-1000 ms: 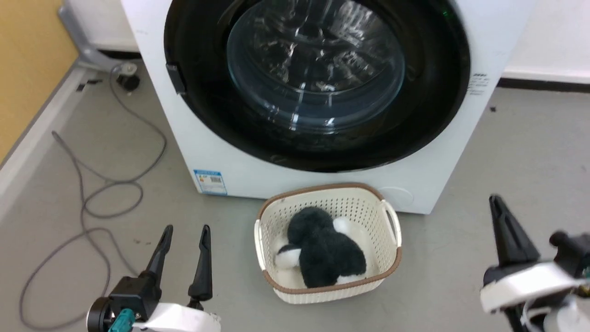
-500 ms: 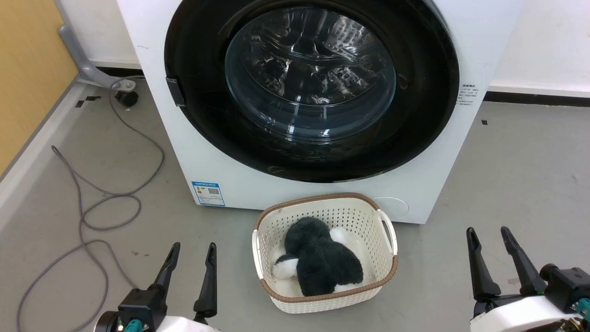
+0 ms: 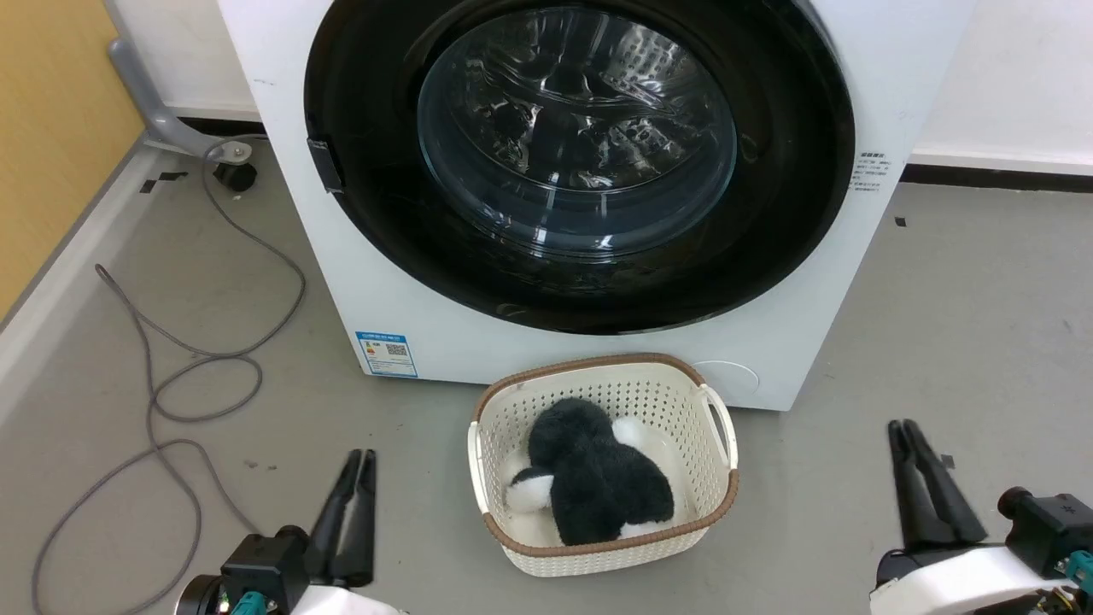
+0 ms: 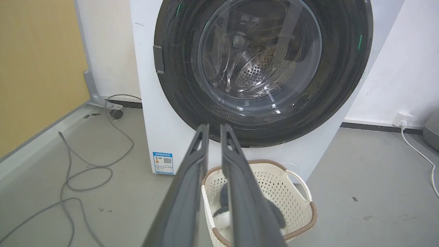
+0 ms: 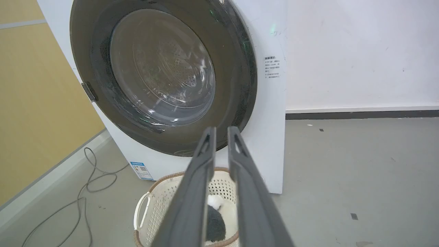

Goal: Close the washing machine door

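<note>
Head view: the washing machine (image 3: 410,282) is standing at 12 o'clock on the grey floor (image 3: 939,299). The washing machine door (image 3: 794,171) is lying flat against its white front, with no gap showing round the black rim. A blue label (image 3: 386,354) is sitting at 7 o'clock from the door. A cream basket (image 3: 598,363) is resting on the floor just beside the machine, at 6 o'clock from the door, and is holding a dark plush toy (image 3: 598,487). A grey cable (image 3: 171,376) is looping at 9 o'clock. The left pincer (image 3: 361,454) is hanging at 7 o'clock and the right pincer (image 3: 903,425) at 5 o'clock. Both are narrow, gripping nothing and well apart from the machine. Left wrist view: the left pincer (image 4: 213,126) is pointing at 12 o'clock toward the door's lower rim, its fingers nearly together with a slim gap between them. The door is sitting flush, and the basket is lying under the fingers at 5 o'clock. Right wrist view: the right pincer (image 5: 219,128) is pointing at 12 o'clock, likewise narrow and empty. The door is sitting at 11 o'clock, flat on the machine, and the basket is lying at 7 o'clock.
</note>
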